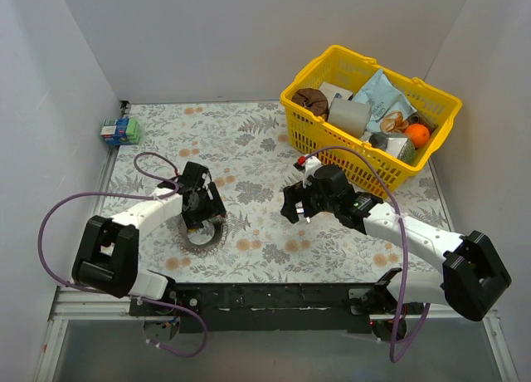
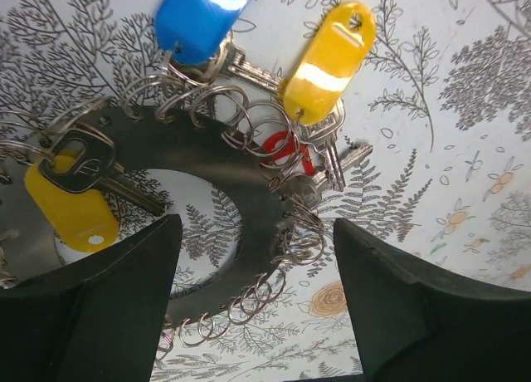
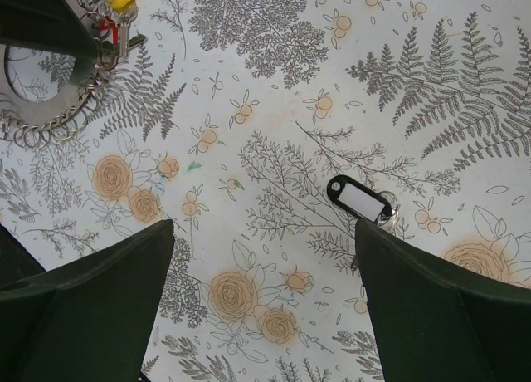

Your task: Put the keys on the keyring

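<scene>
Left hand [image 2: 255, 232]: fingers spread wide, gripping nothing. It sits right over the keyring [image 2: 166, 141], which lies flat on the tabletop [image 3: 274, 91], near-left. Can't tell if it's touching the ring.

Keyring: flat grey metal band with a round hole, its edge lined with many small wire split rings.

Keys [image 2: 336, 162] on it: silver metal, bunched on the split rings, with glossy oblong plastic tags.
- 1 blue tag [image 2: 199, 12]
- 2 yellow tags [image 2: 328, 62], the second lying under a dark-headed key
- 1 small red piece [image 2: 286, 149]

The blades overlap, so I can't give an exact key count.

Right hand [image 3: 264, 228]: open even wider and empty, above the tabletop centre-right.

Below it is 1 loose key tag [image 3: 361, 201], a black oblong frame with a white insert and a small ring at one end. It lies flat on the cloth, closer to one finger than the other and well apart from the keyring. Its key is mostly hidden.

The tabletop cover is a pale cloth with a grey fern print and orange flowers.

Far right: 1 yellow plastic lattice basket [image 1: 328, 137], packed with groceries. Far left: 1 small green-blue carton [image 1: 120, 131] by the wall.
</scene>
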`<state>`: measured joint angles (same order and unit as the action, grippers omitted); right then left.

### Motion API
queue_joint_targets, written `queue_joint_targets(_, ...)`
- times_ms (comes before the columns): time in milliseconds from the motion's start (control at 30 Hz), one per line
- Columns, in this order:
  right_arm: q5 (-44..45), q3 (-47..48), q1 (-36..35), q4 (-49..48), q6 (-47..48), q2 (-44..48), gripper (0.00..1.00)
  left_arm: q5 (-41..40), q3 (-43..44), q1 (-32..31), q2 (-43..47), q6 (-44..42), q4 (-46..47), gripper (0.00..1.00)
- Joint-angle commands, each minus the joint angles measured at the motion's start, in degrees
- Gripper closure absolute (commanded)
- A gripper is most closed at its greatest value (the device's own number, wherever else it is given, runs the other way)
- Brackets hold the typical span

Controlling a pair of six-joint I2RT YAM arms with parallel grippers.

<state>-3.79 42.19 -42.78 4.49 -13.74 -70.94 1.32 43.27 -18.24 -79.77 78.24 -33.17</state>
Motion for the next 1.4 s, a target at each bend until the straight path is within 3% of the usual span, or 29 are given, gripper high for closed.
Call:
queue_joint_targets(0,1.7,-0.5,-0.2,-0.7,0.1,1.9,0.02,-5.3,2.1,-2.7,-3.1,-0.4,-2.3,0.27)
queue_joint_targets(333,1.6,-1.5,-0.2,-0.4,0.1,1.9,0.02,-4.6,2.1,-9.9,-12.3,0.7,1.0,0.37)
queue_joint_targets(700,3.5,-0.2,-0.2,1.9,0.2,-0.4,0.02,-1.4,5.9,-21.0,-14.4,4.1,6.2,0.41)
queue_joint_targets(733,3.5,0.3,-0.2,2.2,0.2,-0.7,0.02,2.2,6.0,-21.3,-14.1,3.9,6.9,0.41)
queue_joint_targets(900,3.5,0.2,-0.2,2.1,0.1,-0.2,0.02,5.2,4.9,-22.1,-10.1,4.6,12.5,0.35)
queue_joint_targets(1167,4.9,1.6,-0.2,3.5,1.1,0.1,0.03,-7.8,11.0,-21.8,-2.3,1.8,6.5,0.2)
queue_joint_targets(1367,2.4,1.0,-0.4,2.0,1.3,0.0,0.03,-13.3,14.7,-18.7,2.3,-1.5,2.6,0.15)
